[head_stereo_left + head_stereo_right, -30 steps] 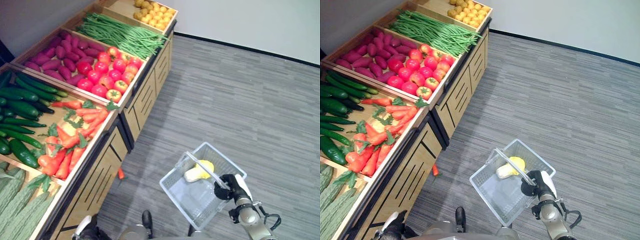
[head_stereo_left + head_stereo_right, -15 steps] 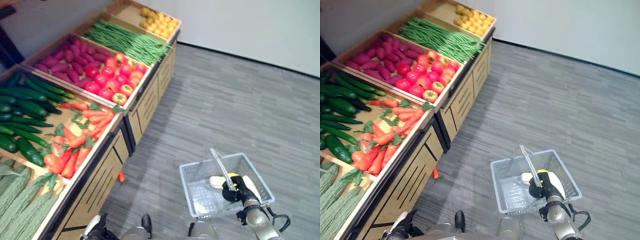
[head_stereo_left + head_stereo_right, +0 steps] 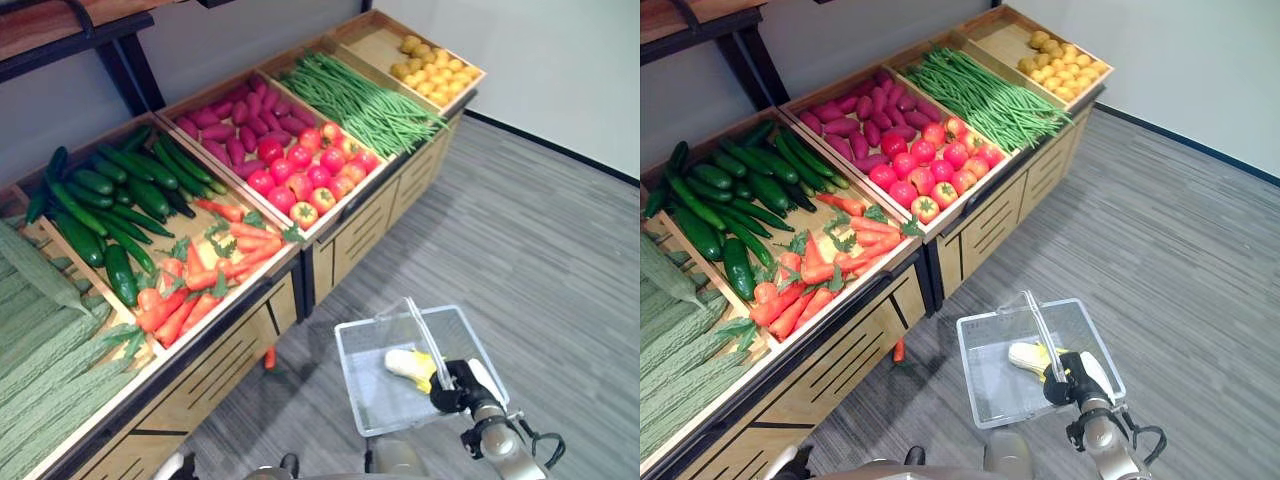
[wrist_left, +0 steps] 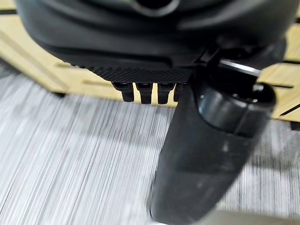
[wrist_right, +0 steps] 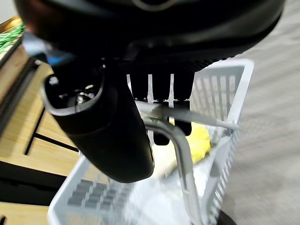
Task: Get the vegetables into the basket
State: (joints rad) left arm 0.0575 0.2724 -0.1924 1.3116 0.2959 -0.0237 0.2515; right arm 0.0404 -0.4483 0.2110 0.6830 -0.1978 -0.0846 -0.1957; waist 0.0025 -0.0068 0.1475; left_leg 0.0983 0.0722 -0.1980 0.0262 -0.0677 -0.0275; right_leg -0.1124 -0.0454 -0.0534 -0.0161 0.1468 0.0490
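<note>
A clear grey plastic basket (image 3: 375,395) hangs over the floor in front of the stand, and my right hand (image 3: 458,385) is shut on its handle (image 3: 422,338). In the right wrist view the fingers (image 5: 159,101) curl over the handle bar (image 5: 185,154). A yellow and white vegetable (image 3: 410,362) lies in the basket. Carrots (image 3: 215,265), cucumbers (image 3: 110,200), tomatoes (image 3: 310,170) and green beans (image 3: 370,100) fill the stand's bins. My left hand (image 4: 206,140) hangs low by the stand's front, its fingers (image 4: 145,91) relaxed and holding nothing.
The wooden stand (image 3: 230,350) runs along the left, also with purple sweet potatoes (image 3: 225,115), yellow produce (image 3: 435,65) and bitter gourds (image 3: 50,330). One carrot (image 3: 269,357) lies on the grey floor at the stand's foot. Open floor (image 3: 560,250) stretches to the right.
The camera has turned, so the stand now shows further along. The basket has swung from tilted to nearly level, still held by my right hand.
</note>
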